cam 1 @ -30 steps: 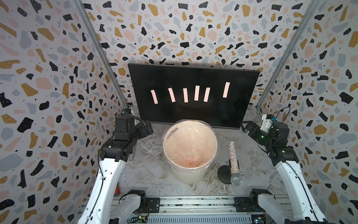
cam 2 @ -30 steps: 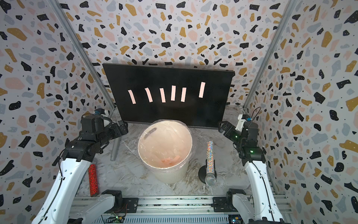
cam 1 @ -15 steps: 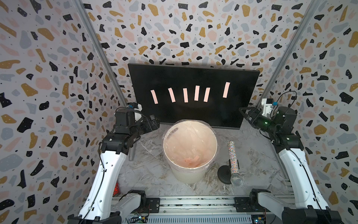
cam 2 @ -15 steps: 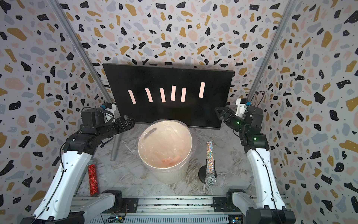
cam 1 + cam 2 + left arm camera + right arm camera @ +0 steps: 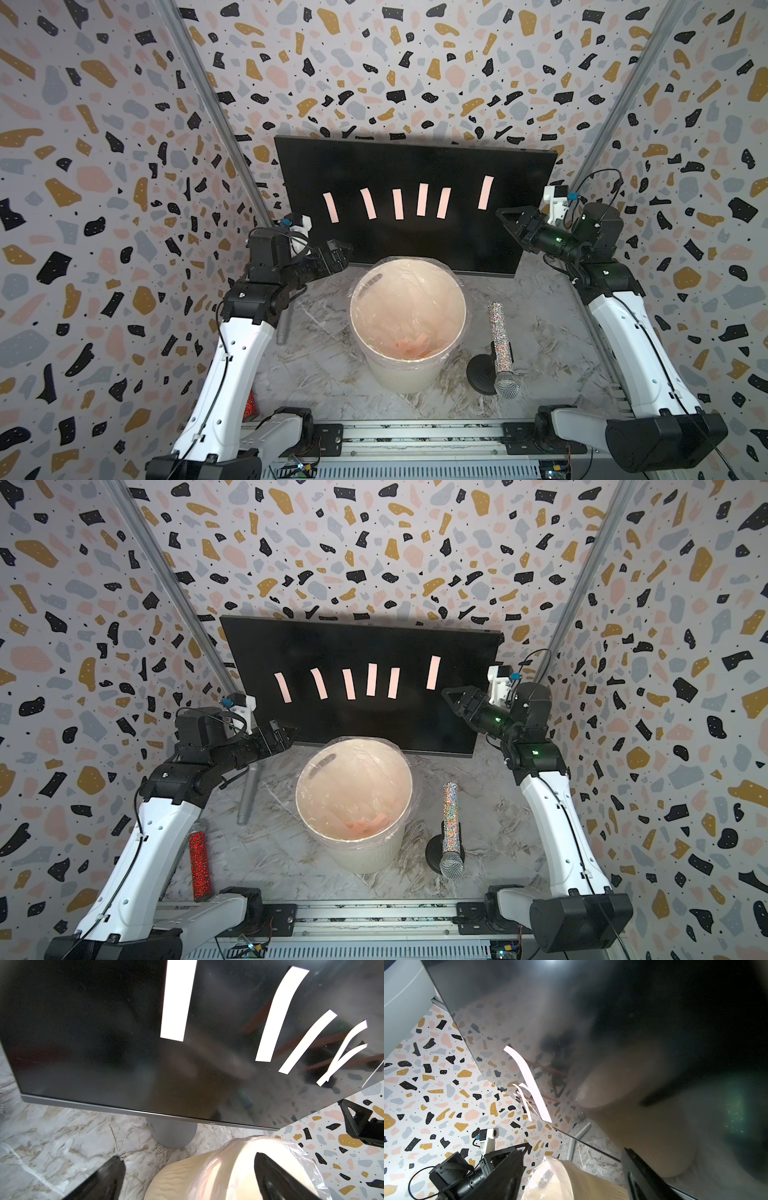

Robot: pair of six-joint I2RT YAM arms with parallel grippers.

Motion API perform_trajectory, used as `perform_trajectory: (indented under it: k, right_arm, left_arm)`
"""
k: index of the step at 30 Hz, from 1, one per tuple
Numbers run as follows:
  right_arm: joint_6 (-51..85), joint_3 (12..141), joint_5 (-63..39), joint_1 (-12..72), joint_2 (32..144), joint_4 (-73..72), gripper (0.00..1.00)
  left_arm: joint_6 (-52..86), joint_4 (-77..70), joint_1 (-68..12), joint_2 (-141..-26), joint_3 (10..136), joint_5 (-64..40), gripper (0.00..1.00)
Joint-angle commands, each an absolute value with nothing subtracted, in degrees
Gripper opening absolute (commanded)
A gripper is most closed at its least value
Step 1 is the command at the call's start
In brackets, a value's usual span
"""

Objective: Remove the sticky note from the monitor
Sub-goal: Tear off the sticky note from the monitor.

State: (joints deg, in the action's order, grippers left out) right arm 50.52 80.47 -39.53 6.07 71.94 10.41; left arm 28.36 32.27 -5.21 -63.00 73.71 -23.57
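I have six pink sticky notes [image 5: 422, 200] in a row across the dark monitor [image 5: 415, 166], which stands at the back of the bench [image 5: 324, 365] behind the lined white bin [image 5: 399, 378]. My right gripper [image 5: 509, 226] hangs in front of the screen's right end, just below and beside the rightmost sticky note [image 5: 485, 193]. Its jaws are apart with nothing between them. My left gripper [image 5: 345, 252] sits low by the screen's lower left corner, spread wide and empty, with the leftmost sticky note [image 5: 331, 207] above it. I cannot tell whether either fingertip touches the glass.

The notes are thin and curl off the glass at one end, so I judge the likeliest failure is closing on air or sliding off an edge. If I press in to get a bite, my fingertips could scrape the screen. The monitor rests on one round stand [image 5: 172, 1134], so a hard push might rock it or shove it back. Pulling a note sideways rather than peeling it from a free end could tear it. It could also cling to a finger pad and refuse to drop into the bin. The bin's plastic liner lies close under both wrists and could snag. Swinging my right arm low risks knocking over the glittery microphone [image 5: 500, 345] standing near it.
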Motion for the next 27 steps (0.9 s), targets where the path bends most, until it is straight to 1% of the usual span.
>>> perform_trajectory:
  k: [1, 12, 20, 27]
  right_arm:
    - [51.26, 84.41, -39.7, 7.65, 73.19, 9.12, 0.77]
    - [51.13, 87.39, -35.25, 10.66, 75.98, 7.99, 0.74]
    - [52.0, 88.58, -33.49, 11.84, 77.76, 6.04, 0.68]
    - [52.81, 89.03, -31.9, 12.86, 78.83, 4.59, 0.6]
  left_arm:
    - [29.49, 27.9, -5.1, -62.41, 72.14, -26.18, 0.99]
    - [31.77, 28.2, -5.76, -60.93, 71.88, -27.39, 1.0]
    - [32.41, 28.96, -5.8, -60.65, 73.16, -27.72, 0.99]
    - [33.31, 28.56, -5.8, -60.4, 73.38, -28.81, 0.99]
